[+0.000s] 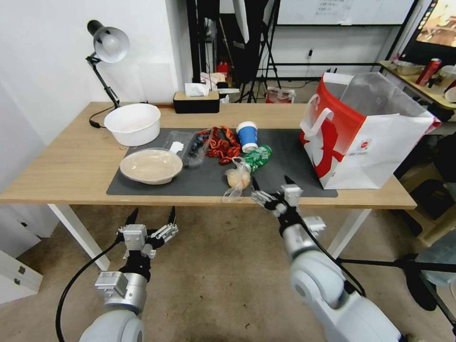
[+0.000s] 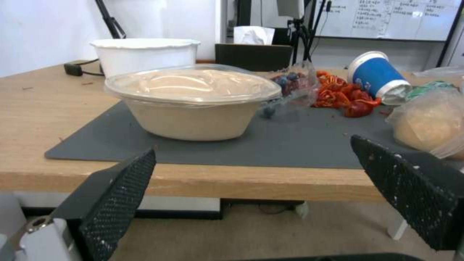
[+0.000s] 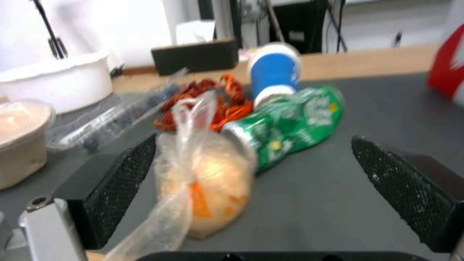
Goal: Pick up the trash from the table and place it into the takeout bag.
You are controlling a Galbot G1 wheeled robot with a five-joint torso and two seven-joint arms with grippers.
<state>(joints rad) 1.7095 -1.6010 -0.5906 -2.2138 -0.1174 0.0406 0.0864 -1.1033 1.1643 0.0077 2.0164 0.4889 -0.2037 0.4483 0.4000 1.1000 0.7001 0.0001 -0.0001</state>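
On the dark mat of the table (image 1: 61, 161) lies the trash: a lidded dish of beige food (image 1: 151, 165) (image 2: 193, 101), a blue paper cup (image 1: 247, 136) (image 3: 273, 70), a green crumpled can (image 1: 259, 156) (image 3: 290, 123) and a clear bag with an orange lump (image 1: 237, 178) (image 3: 208, 181). The takeout bag (image 1: 365, 133) stands open at the table's right end. My right gripper (image 1: 271, 182) (image 3: 255, 141) hovers open at the front edge, just right of the clear bag. My left gripper (image 1: 153, 213) (image 2: 252, 146) hangs open below the front edge, facing the dish.
A white bowl (image 1: 133, 123), a silver desk lamp (image 1: 108, 45) and a tissue box (image 1: 196, 100) stand at the back. Red shells (image 1: 223, 142) and a clear tray of blueberries (image 1: 192, 145) lie mid-mat. Tripods and a side table crowd the room behind and to the right.
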